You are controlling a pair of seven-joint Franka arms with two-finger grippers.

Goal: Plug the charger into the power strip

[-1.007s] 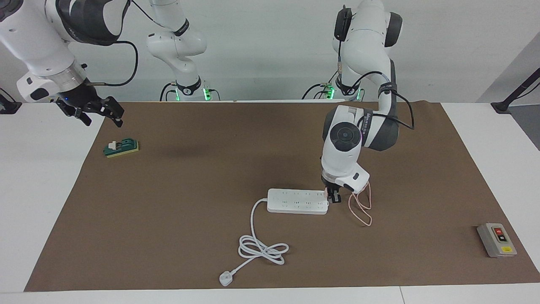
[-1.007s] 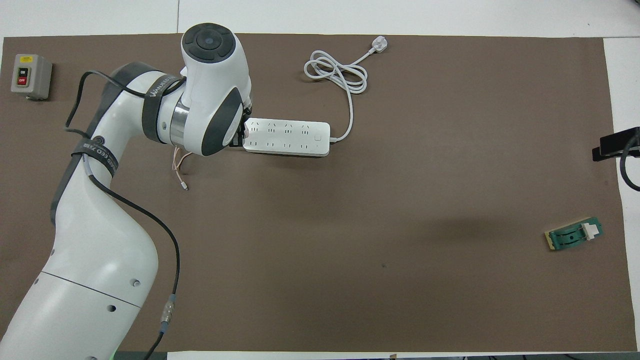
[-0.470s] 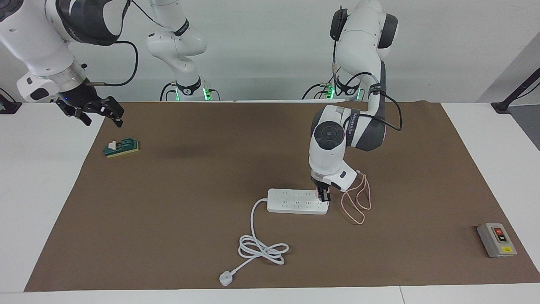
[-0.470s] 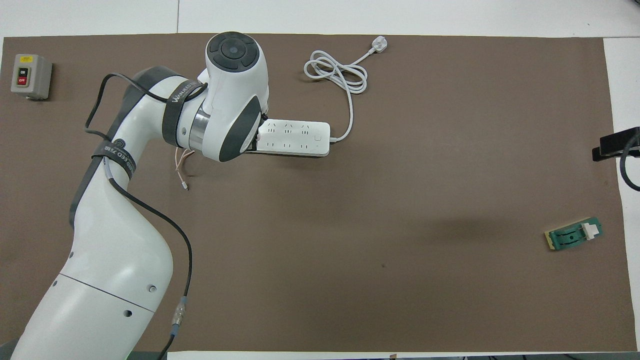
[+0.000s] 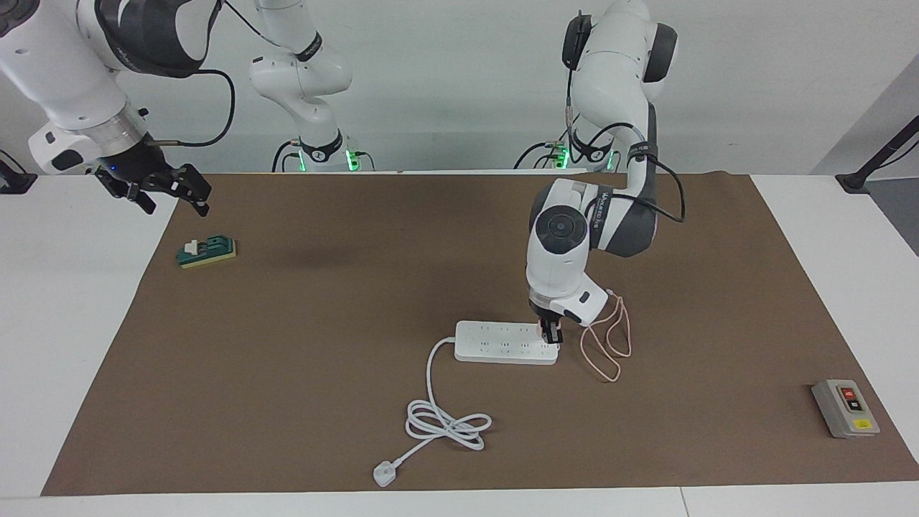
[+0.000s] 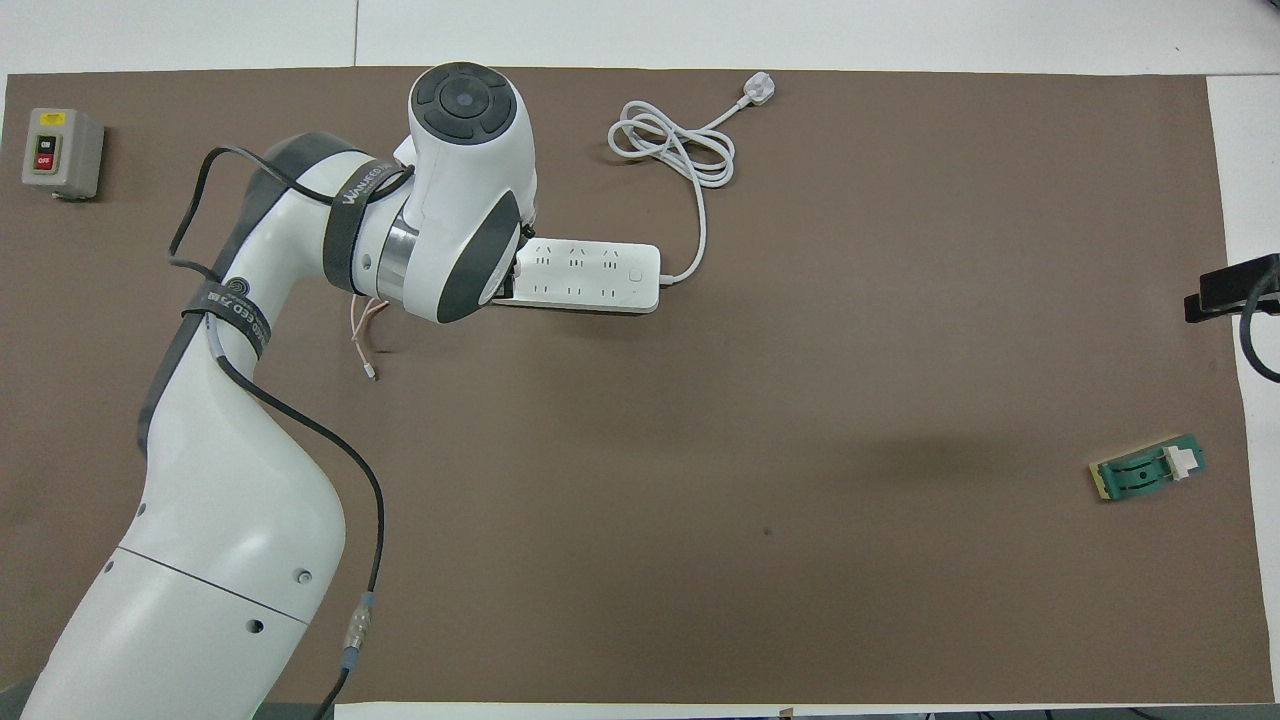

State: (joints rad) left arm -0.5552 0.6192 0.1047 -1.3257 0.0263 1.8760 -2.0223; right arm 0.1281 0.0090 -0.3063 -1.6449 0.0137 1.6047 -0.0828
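Charger [image 5: 543,329] clamped in left gripper [image 5: 551,334] jaws, on the power strip [image 5: 502,343] end (cable trailing); right gripper [image 5: 166,188] waits, jaws apart.

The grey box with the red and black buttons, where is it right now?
The grey box sits on the brown mat at the left arm's end of the table, near the mat's corner farthest from the robots, well apart from the power strip.
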